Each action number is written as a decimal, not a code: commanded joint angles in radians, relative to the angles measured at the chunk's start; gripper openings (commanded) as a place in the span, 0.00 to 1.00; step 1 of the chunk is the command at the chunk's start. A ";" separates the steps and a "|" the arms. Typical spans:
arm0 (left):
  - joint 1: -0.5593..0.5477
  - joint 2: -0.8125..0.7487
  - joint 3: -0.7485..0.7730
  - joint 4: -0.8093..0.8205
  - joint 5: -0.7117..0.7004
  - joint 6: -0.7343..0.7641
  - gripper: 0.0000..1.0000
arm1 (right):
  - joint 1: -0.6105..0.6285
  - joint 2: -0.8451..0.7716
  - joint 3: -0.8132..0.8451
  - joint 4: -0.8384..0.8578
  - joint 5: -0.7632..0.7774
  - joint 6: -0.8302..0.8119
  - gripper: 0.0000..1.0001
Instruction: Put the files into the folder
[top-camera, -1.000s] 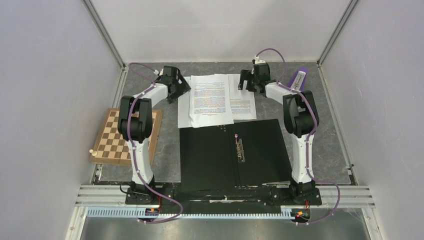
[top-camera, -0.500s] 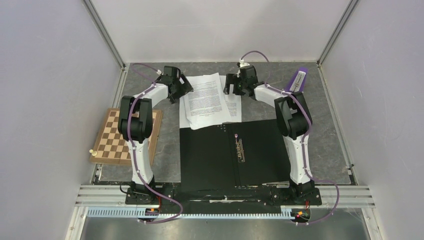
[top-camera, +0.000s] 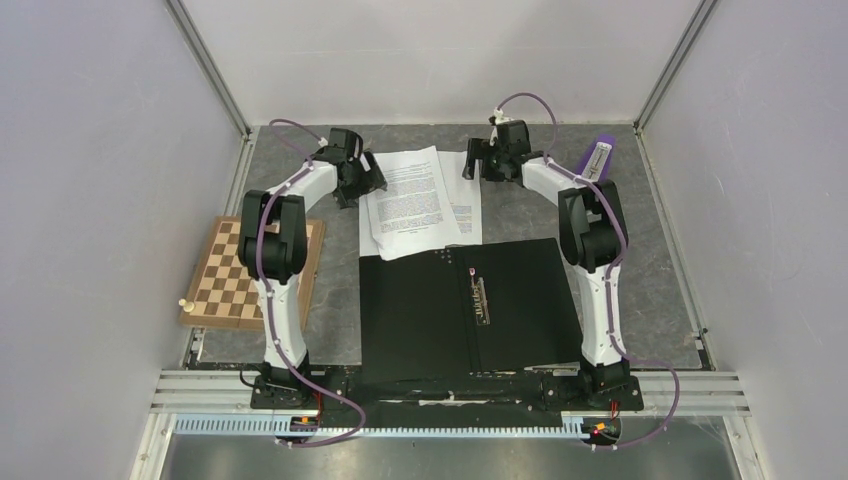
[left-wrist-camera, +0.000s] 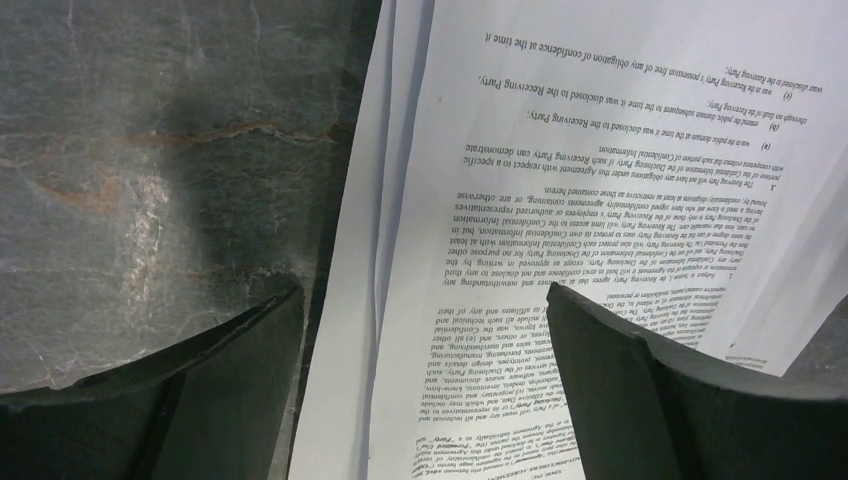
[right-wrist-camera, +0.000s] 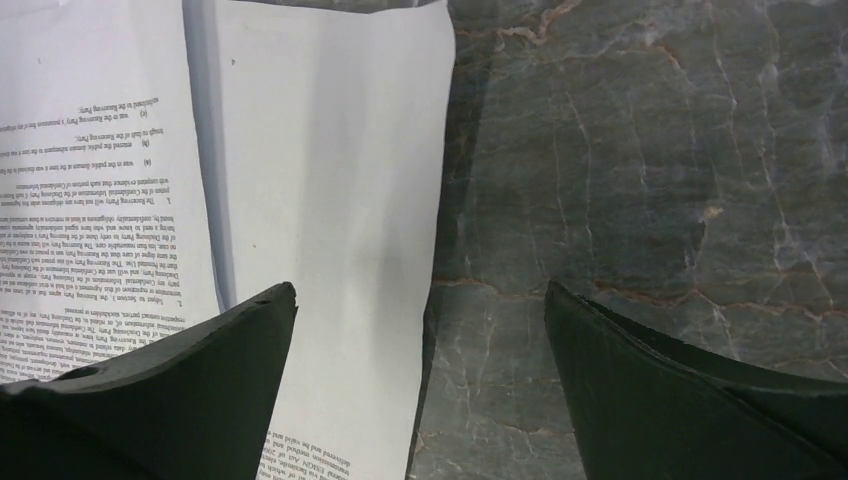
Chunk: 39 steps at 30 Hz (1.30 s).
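The files (top-camera: 415, 200) lie as a loose overlapping stack of white printed sheets on the grey table, just beyond the folder (top-camera: 420, 310). The folder lies open and flat, black inside up, with its metal clip (top-camera: 481, 297) on the spine. My left gripper (top-camera: 366, 182) is open at the stack's left edge; in the left wrist view the files (left-wrist-camera: 560, 150) run between the spread fingers of the gripper (left-wrist-camera: 425, 295). My right gripper (top-camera: 478, 160) is open at the stack's right edge. There the gripper (right-wrist-camera: 420, 290) straddles the edge of the files (right-wrist-camera: 320, 150), holding nothing.
A wooden chessboard (top-camera: 250, 272) with a small white piece (top-camera: 183, 302) at its near corner lies at the left. A purple and white object (top-camera: 598, 158) stands at the back right. Walls close in the table (top-camera: 650, 260) on three sides.
My right gripper swept left against the right-hand sheet, sliding it under the stack, then drew back to the right. The stack is narrower now. The left gripper barely moved.
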 joint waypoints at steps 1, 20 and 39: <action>0.003 0.059 0.086 -0.075 0.036 0.088 0.97 | 0.035 0.056 0.073 -0.067 -0.020 -0.044 0.98; -0.033 0.167 0.233 -0.108 0.064 0.067 0.97 | 0.147 0.239 0.343 -0.108 -0.037 -0.020 0.98; -0.034 -0.096 -0.172 -0.008 0.114 0.063 0.98 | 0.144 -0.181 -0.244 -0.073 0.004 -0.021 0.98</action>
